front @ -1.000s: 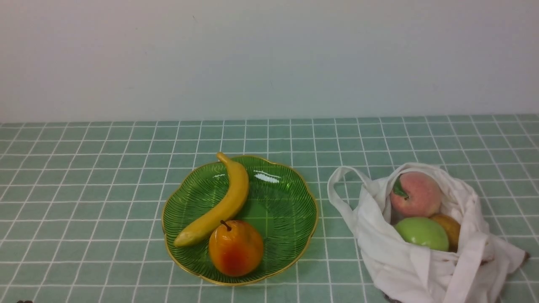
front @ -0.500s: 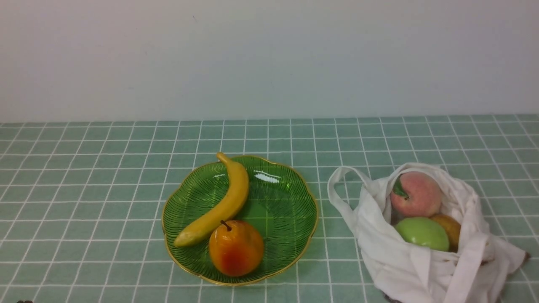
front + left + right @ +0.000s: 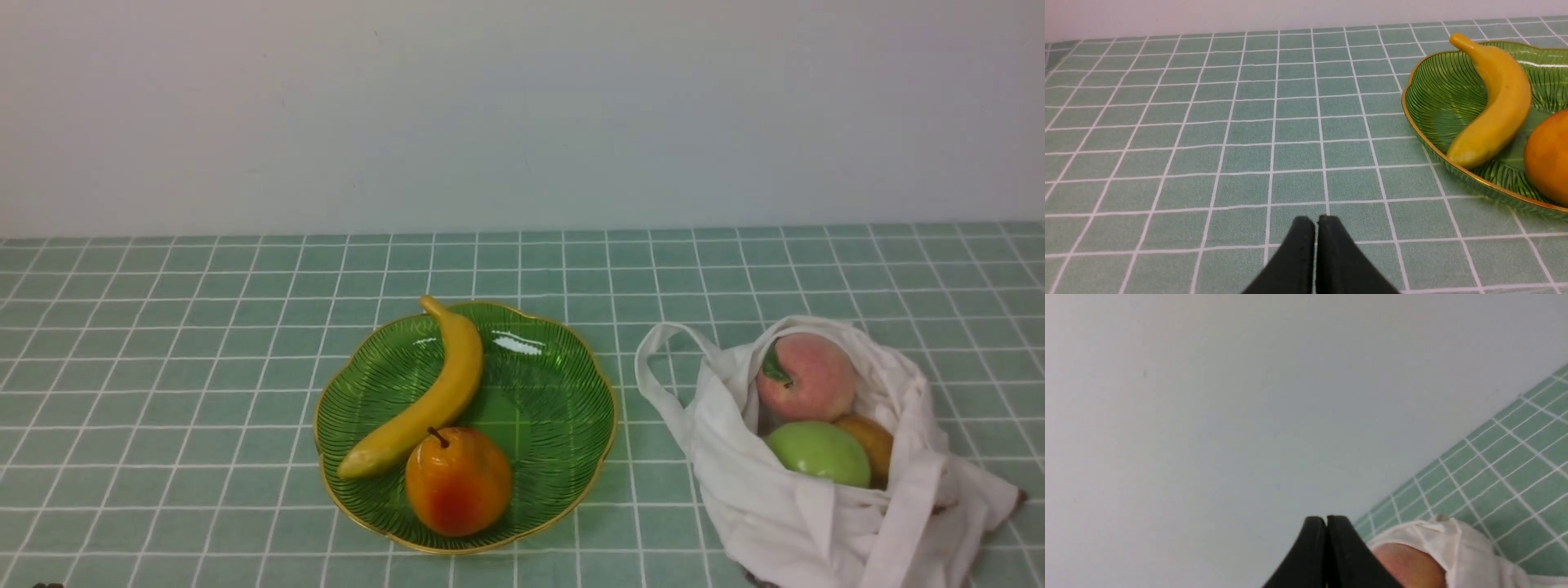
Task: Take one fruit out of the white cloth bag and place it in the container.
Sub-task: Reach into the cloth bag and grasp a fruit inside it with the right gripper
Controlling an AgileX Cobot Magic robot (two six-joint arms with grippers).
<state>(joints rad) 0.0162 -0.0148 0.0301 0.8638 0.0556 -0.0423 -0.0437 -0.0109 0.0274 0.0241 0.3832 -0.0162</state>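
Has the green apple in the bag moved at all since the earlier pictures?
No. The green apple sits just below the pink peach, against the same lines of the tablecloth as before.

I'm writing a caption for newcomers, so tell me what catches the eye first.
The glossy green plate left of centre draws the eye first, with a yellow banana and an orange-red fruit on it. Next comes the white cloth bag at the right, its mouth showing a pink peach and a green apple.
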